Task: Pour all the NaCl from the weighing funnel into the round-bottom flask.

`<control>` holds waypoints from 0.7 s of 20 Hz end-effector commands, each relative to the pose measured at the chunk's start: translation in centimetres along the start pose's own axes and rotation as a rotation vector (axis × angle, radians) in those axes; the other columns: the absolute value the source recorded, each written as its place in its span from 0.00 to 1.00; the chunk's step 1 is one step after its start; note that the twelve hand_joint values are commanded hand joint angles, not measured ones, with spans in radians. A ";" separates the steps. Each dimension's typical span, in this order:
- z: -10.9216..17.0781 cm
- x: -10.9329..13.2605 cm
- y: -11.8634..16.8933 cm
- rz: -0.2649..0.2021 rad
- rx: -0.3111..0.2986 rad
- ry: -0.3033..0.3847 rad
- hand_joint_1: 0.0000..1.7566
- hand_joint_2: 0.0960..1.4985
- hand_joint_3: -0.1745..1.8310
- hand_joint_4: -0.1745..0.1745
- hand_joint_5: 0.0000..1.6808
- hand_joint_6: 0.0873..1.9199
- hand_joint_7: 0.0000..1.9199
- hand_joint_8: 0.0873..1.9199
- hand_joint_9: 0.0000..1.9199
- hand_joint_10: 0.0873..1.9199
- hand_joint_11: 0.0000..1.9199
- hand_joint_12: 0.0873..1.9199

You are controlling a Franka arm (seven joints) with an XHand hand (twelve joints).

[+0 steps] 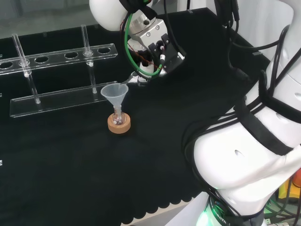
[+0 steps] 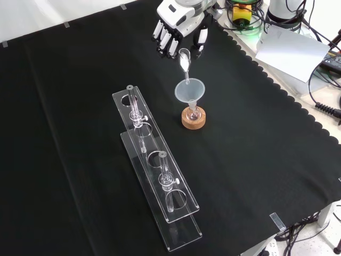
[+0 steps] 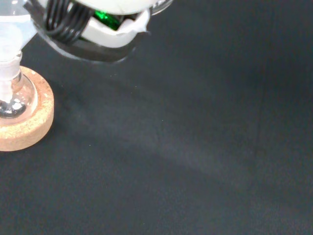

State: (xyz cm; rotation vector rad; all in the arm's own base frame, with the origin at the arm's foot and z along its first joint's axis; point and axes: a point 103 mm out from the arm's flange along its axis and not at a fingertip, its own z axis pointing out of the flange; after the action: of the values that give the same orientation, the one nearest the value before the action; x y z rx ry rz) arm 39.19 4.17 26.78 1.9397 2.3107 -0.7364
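robot hand (image 2: 178, 24) tilting weighing funnel (image 2: 185, 61), flask (image 2: 193, 112) contents unclear

Head cam is sitting behind and above the arm's base, looking down over the white arm links (image 1: 244, 155) at the black-clothed surface (image 1: 70, 179). Front cam is facing the arm from the opposite side, higher up and farther back, taking in most of the cloth. Wrist cam is riding close to the cloth, looking past the hand at the cork stand (image 3: 24, 122) w/ the flask (image 3: 12, 98). All three are sharing that stand; head and front cams are also sharing the clear rack (image 2: 154, 170) and funnel (image 2: 189, 90).
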 end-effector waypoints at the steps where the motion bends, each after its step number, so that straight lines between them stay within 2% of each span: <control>1: 0.0 -0.9 -0.2 -0.012 0.002 -0.036 0.63 0.41 0.44 1.00 0.71 0.42 0.36 0.28 0.56 0.14 0.42 0.55; 7: -0.1 -1.5 -0.2 -0.009 0.030 -0.046 0.63 0.41 0.44 1.00 0.71 0.42 0.36 0.28 0.56 0.14 0.42 0.55; 9: -0.6 0.0 0.0 0.005 0.031 -0.088 0.63 0.41 0.44 1.00 0.71 0.42 0.36 0.28 0.56 0.14 0.42 0.55; 14: -0.9 0.9 0.1 -0.011 0.020 -0.094 0.63 0.41 0.44 1.00 0.71 0.41 0.36 0.28 0.56 0.14 0.42 0.55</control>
State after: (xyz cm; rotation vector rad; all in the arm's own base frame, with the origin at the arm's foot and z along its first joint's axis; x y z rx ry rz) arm 39.34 4.30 27.20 1.8938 2.2675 -0.8307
